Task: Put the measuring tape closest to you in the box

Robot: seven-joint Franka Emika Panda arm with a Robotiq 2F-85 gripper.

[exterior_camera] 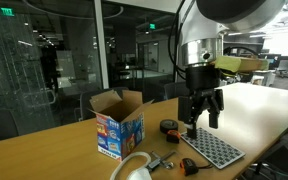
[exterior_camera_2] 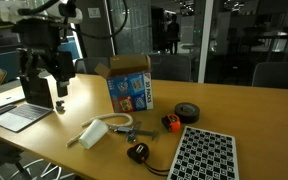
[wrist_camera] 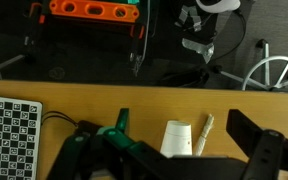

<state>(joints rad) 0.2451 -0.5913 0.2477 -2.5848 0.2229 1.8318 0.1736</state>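
I am holding my gripper (exterior_camera: 202, 120) wide open and empty. The wrist view is missing the measuring tape (exterior_camera_2: 170, 123), which is showing in an exterior view at four o'clock of the box (exterior_camera_2: 132, 90).

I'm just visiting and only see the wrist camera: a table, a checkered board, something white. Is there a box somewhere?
Observer: Yes, a cardboard box with blue printed sides stands on the table, flaps open.
Operator: And a measuring tape?
Observer: A small black-and-orange measuring tape lies beside a corner of the checkered board.
Operator: Is the tool touching anything?
Observer: No, the tool hangs in the air above the table.
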